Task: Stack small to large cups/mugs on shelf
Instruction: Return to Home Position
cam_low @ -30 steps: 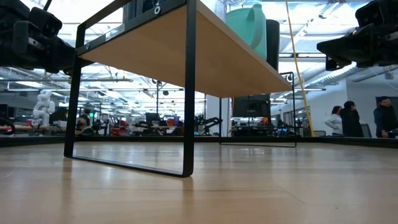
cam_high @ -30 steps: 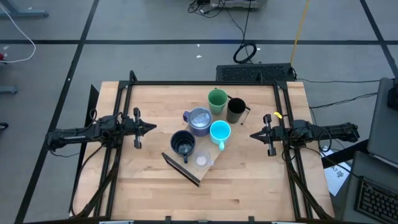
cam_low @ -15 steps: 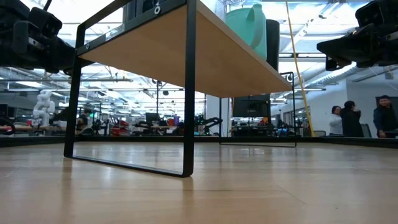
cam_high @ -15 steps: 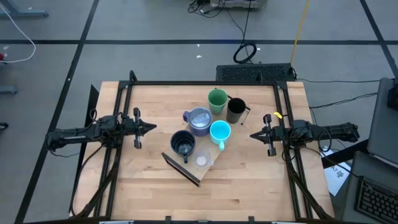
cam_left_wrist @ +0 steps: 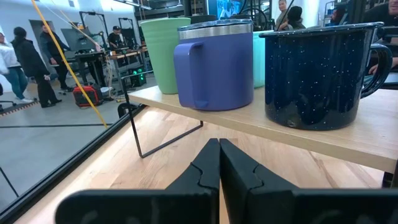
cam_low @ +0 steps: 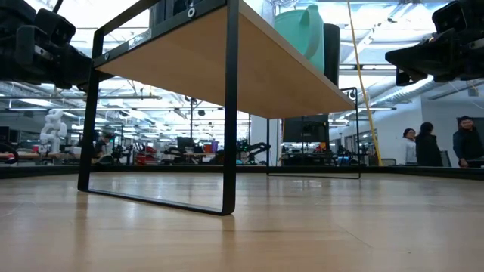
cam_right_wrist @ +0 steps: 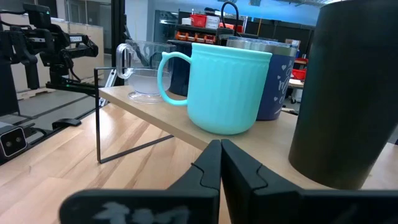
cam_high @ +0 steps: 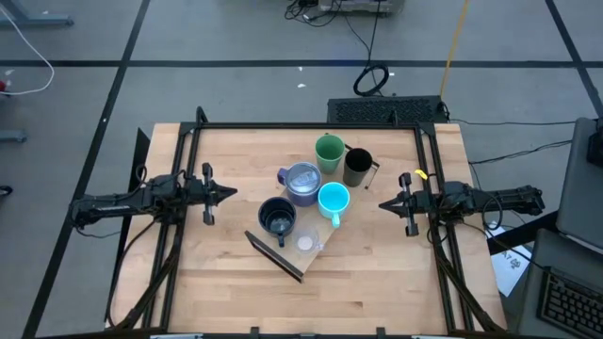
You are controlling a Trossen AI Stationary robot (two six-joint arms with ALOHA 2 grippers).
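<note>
The shelf (cam_high: 294,256) stands slantwise on its black brackets in the middle of the table. On it, from far end to near end, stand the green cup (cam_high: 329,153), tall black mug (cam_high: 357,167), purplish-grey mug (cam_high: 301,182), cyan mug (cam_high: 334,200), squat dark mug (cam_high: 277,217) and tiny clear cup (cam_high: 305,243). My left gripper (cam_high: 234,195) hovers shut at the table's left, pointing level at the shelf (cam_left_wrist: 348,140). My right gripper (cam_high: 382,204) hovers shut at the table's right, facing the cyan mug (cam_right_wrist: 227,87) and black mug (cam_right_wrist: 348,93).
Black frame rails (cam_high: 188,160) run along the table's left, right and far edges. Bare tabletop (cam_high: 311,306) lies between the shelf and the near edge. People (cam_low: 423,143) stand in the room beyond the table.
</note>
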